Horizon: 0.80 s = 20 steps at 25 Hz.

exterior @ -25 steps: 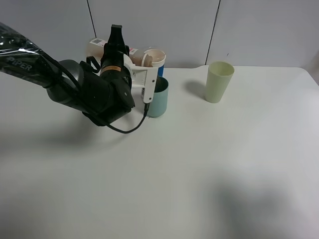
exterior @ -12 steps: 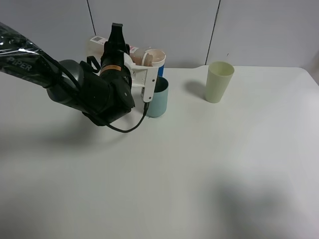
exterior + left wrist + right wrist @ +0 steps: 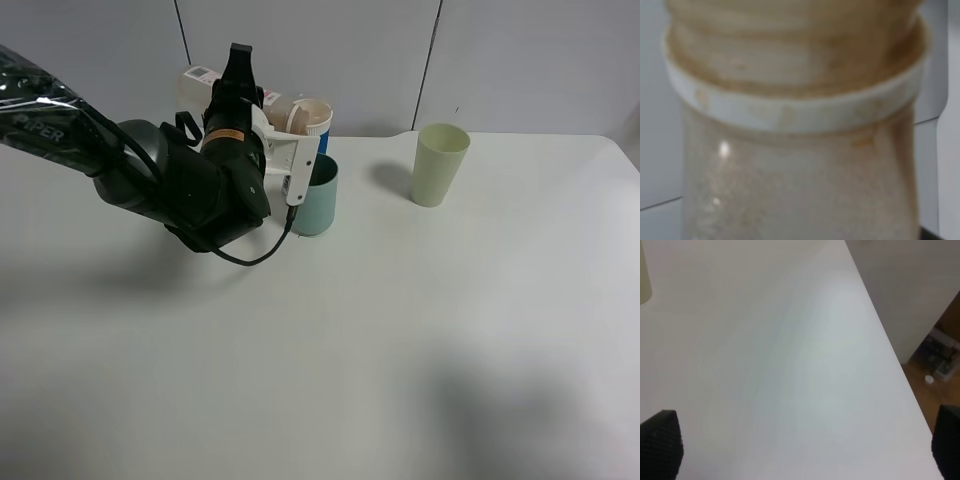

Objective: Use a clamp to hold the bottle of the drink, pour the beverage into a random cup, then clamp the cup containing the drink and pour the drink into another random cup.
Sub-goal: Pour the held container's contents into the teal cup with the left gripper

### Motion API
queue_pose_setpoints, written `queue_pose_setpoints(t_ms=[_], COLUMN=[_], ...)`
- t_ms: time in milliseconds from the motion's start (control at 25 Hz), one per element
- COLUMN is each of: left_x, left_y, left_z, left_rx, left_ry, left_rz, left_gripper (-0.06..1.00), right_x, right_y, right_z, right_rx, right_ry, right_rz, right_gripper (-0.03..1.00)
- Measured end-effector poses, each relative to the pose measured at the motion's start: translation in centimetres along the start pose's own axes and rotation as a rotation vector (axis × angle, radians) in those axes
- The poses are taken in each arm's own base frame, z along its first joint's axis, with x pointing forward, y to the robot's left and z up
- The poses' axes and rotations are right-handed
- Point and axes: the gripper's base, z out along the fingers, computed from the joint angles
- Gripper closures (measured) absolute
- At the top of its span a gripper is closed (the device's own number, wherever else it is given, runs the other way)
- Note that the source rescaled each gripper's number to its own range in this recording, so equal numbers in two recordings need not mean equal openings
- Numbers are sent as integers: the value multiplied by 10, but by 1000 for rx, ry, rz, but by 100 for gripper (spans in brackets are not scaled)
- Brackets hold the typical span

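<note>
I see one clear bottle (image 3: 300, 110) clamped in left hand (image 3: 262, 115) — one teal tumbler (image 3: 318, 198), one pale-green tumbler (image 3: 440, 165); right hand (image 3: 800, 440) spread, empty.

bottle (image 3: 800, 165) blurred, cropped, blue cup (image 3: 322, 145) apparently mostly hidden

**Around the work area: table, wall, 1 spare cup**

On my overhead feed I see a white table (image 3: 420, 330) filling most of the picture. Behind it is a grey wall (image 3: 330, 50), split by 2 dark seams into 3 panels. A blue cup (image 3: 323, 143) stands near the table's far edge, mostly hidden. My right wrist feed catches the table's edge, brown wooden floor (image 3: 935, 385) beyond it, and a small white object (image 3: 928, 379) lying there.
</note>
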Motion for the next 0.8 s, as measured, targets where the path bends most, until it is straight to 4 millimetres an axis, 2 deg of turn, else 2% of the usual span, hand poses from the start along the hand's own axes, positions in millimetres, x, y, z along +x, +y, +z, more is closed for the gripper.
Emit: queue_pose_setpoints(t_ms=[800], left_x=[-3], left_y=[2], left_z=[0], left_rx=[-26], left_ry=[-27], left_rz=[65], left_gripper=[90], right_x=[0], right_y=[0], right_z=[0], right_rx=[0], right_ry=[0], right_rz=[0], right_gripper=[-3])
